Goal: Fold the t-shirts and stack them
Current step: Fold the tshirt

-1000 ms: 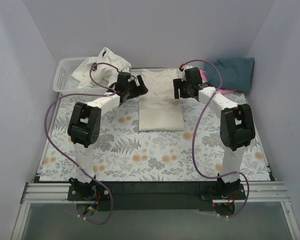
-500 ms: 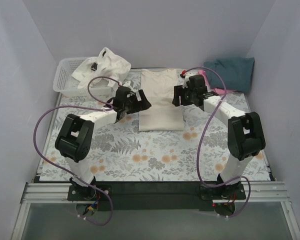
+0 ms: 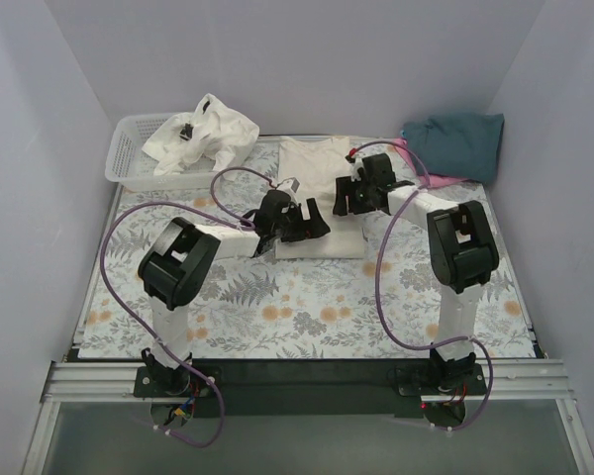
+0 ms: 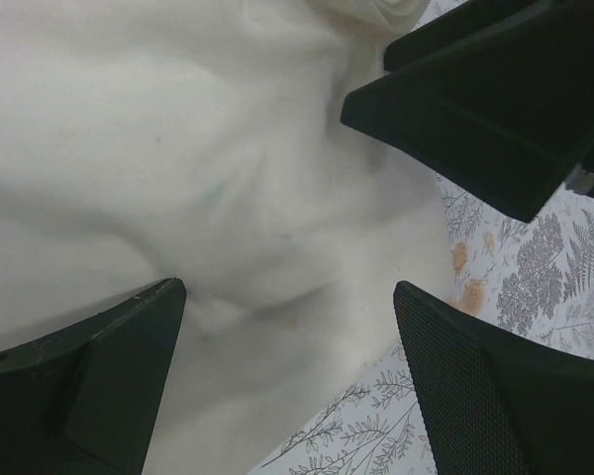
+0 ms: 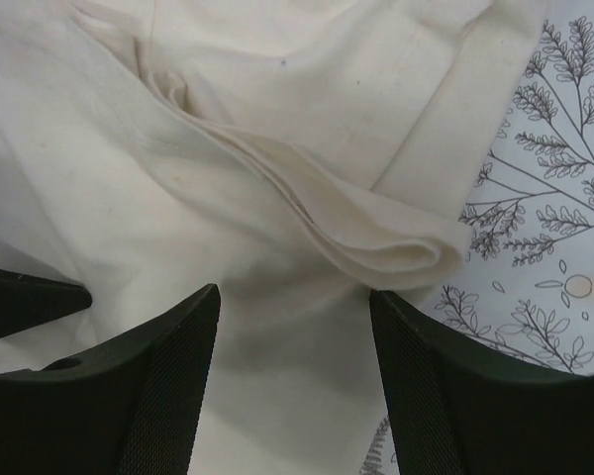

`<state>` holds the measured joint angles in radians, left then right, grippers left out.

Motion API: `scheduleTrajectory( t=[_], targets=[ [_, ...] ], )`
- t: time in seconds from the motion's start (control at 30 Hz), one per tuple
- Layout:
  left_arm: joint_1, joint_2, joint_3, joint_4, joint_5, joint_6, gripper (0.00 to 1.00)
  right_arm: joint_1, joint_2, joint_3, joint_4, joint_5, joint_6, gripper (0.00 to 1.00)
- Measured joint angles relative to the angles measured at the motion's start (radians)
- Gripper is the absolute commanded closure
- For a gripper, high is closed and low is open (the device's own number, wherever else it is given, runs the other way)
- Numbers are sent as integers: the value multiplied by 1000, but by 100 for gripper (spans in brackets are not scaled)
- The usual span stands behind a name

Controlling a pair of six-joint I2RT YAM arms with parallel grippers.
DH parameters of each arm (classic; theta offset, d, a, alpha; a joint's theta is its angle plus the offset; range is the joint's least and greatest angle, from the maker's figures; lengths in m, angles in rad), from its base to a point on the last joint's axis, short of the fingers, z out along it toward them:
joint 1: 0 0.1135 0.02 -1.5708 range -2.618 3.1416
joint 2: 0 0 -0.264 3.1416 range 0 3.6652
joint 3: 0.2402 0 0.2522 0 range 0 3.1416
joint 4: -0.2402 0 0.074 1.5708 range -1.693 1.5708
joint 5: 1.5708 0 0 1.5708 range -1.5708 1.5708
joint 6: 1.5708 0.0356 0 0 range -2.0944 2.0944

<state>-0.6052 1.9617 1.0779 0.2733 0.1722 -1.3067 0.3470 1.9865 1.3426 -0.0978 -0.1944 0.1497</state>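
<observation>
A cream t-shirt (image 3: 312,163) lies partly folded in the middle of the floral tablecloth. My left gripper (image 3: 315,224) is open, low over its near left part; in the left wrist view (image 4: 287,366) the jaws straddle the shirt's edge (image 4: 228,198). My right gripper (image 3: 345,198) is open over the shirt's right side; in the right wrist view (image 5: 292,327) the jaws stand just short of a rolled fold (image 5: 396,247). A dark teal t-shirt (image 3: 460,143) lies at the back right, over a pink one (image 3: 408,150). White t-shirts (image 3: 203,129) are heaped in the basket.
The white lattice basket (image 3: 129,158) stands at the back left. The floral tablecloth (image 3: 307,307) covers the table. Grey walls close in on the left, back and right. My right gripper's black fingers (image 4: 495,109) show at the top right of the left wrist view.
Both arms have come inward and lower onto the cream shirt. The left gripper moved right and nearer, to its near left part; the right moved left over its right side.
</observation>
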Motion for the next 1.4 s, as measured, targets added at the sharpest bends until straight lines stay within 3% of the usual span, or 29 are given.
scheduleTrajectory(
  t=[0.23, 0.53, 0.63, 0.8, 1.0, 1.17, 1.4],
  targets=[
    [1, 11, -19, 68, 0, -11, 20, -15, 90, 107, 0, 2, 0, 44],
    [-11, 10, -94, 198, -12, -14, 20, -57, 90, 144, 4, 12, 1, 46],
    [-31, -5, -126, 230, -49, -11, 20, -58, 24, 38, 23, 17, 4, 46],
    [-93, -89, -172, 155, -115, 17, 20, -29, -234, -242, 16, 51, 14, 46],
    [-142, -311, -247, 27, -197, 27, 19, 28, -540, -462, 43, 86, 47, 46],
    [-142, -478, -285, -53, -327, 11, 18, 35, -621, -570, 54, 113, 66, 46],
    [-113, -485, -374, -159, -379, -26, 17, 35, -621, -617, 47, 140, 83, 45]
  ],
)
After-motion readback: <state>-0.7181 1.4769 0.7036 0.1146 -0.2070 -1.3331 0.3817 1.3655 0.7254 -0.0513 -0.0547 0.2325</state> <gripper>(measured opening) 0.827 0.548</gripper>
